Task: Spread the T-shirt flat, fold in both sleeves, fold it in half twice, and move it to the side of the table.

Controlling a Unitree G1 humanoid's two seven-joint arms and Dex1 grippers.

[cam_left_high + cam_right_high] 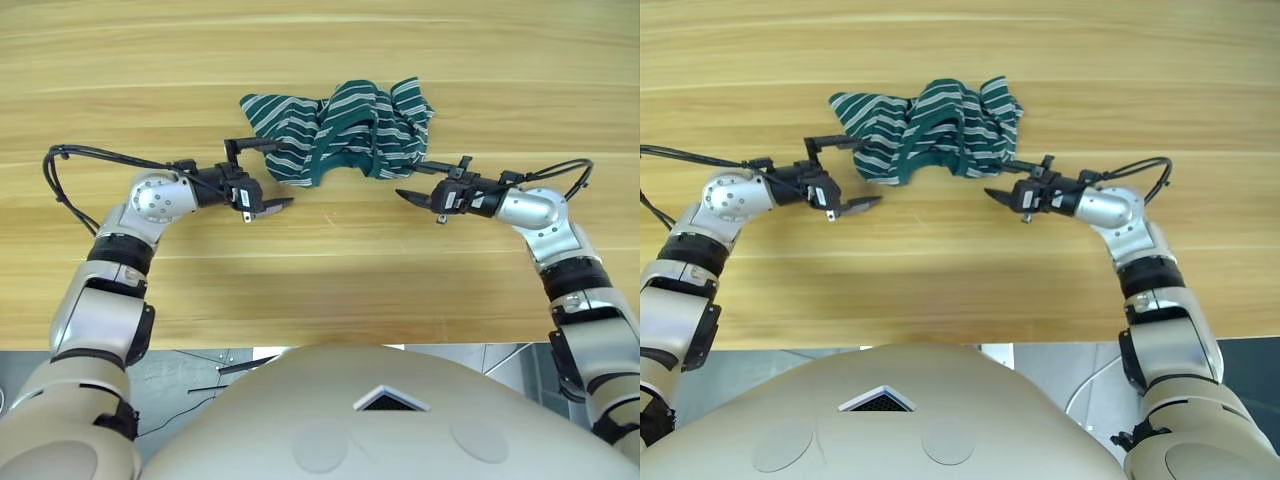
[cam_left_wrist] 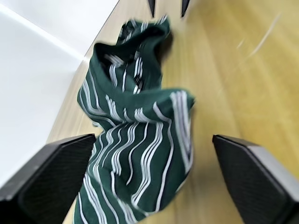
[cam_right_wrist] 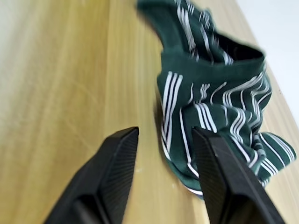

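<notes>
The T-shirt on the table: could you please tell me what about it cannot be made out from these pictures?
- Sleeves: lost in the folds of the crumpled T-shirt, eye views.
- Its near end: cut off by the picture's edge, left wrist view.
- Part of its hem: behind a finger of the right gripper, right wrist view.

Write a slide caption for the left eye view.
Crumpled striped T-shirt on wooden table, open left gripper and open right gripper flanking it.

right gripper (image 3: 163, 149) parted beside crumpled t-shirt (image 3: 215, 93) on table (image 3: 56, 93)
</notes>
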